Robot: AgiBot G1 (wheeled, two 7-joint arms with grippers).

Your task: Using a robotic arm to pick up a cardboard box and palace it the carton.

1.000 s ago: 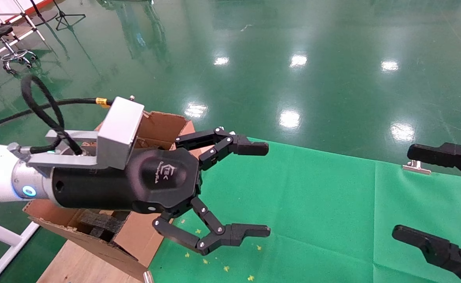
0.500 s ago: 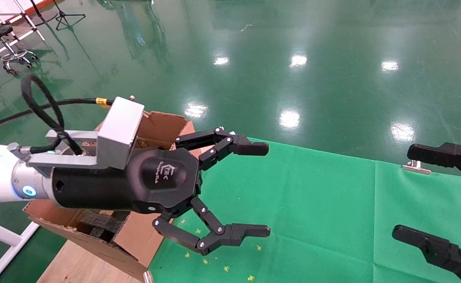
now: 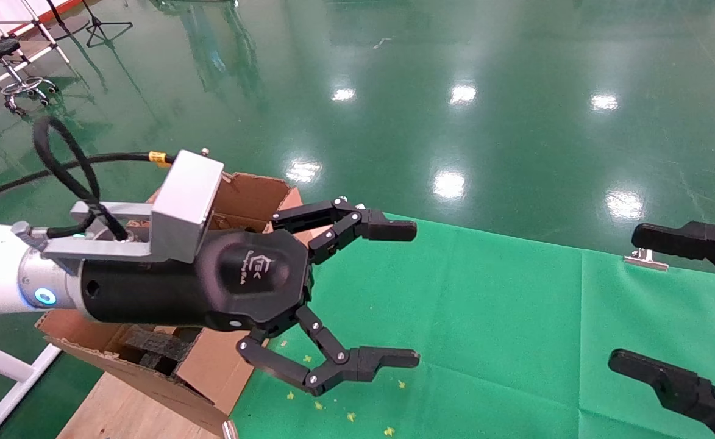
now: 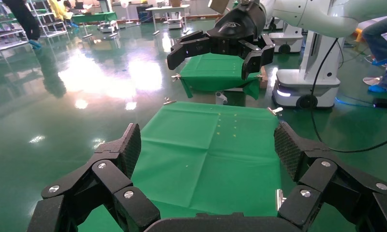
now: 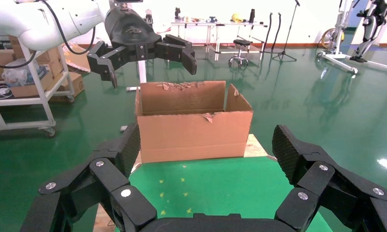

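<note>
The cardboard box is in view in no head frame. The carton (image 3: pixel 253 195) is a large brown one with torn upright flaps, standing at the table's left end, partly hidden behind my left arm; black foam (image 3: pixel 156 344) shows inside it. The right wrist view shows the carton (image 5: pixel 191 130) from its long side. My left gripper (image 3: pixel 415 294) hangs open and empty above the green cloth (image 3: pixel 485 317), just right of the carton; the left gripper (image 4: pixel 207 145) frames only bare cloth. My right gripper (image 3: pixel 624 297) is open and empty at the right edge.
A wooden tabletop (image 3: pixel 119 408) shows under the carton's near end. A metal clip (image 3: pixel 645 261) pins the cloth at the far right. A stool (image 3: pixel 3 55) and stands sit on the shiny green floor at far left. A shelf cart (image 5: pixel 27 87) stands beyond the carton.
</note>
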